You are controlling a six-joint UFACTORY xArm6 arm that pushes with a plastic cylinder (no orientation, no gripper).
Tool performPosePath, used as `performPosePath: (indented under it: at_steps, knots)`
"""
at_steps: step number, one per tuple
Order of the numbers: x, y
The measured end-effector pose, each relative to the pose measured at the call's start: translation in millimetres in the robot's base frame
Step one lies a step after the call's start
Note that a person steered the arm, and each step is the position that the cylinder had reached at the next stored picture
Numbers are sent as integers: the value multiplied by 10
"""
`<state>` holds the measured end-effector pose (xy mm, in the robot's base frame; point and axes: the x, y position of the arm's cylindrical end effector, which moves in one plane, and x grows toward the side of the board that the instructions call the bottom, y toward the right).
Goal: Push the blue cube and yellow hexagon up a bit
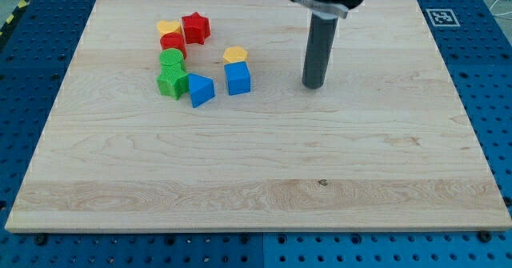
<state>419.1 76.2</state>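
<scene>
A pale wooden board lies on blue pegboard. The blue cube sits with the yellow hexagon touching its top side. My tip, bare and touching nothing, stands well to the cube's right, probably because it must first get below the cube to push.

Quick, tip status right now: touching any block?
My tip: touching nothing, at the view's right of the blue cube and yellow hexagon.

Bare board separates my tip from the blue cube.
</scene>
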Motion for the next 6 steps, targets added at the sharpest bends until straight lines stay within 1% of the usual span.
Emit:
performPosePath:
  at_steps: [1, 2, 3, 5, 6]
  knots:
    - [222, -305]
    - [327, -740]
    - [340, -1162]
    - [-34, -1231]
    - [-118, -1342]
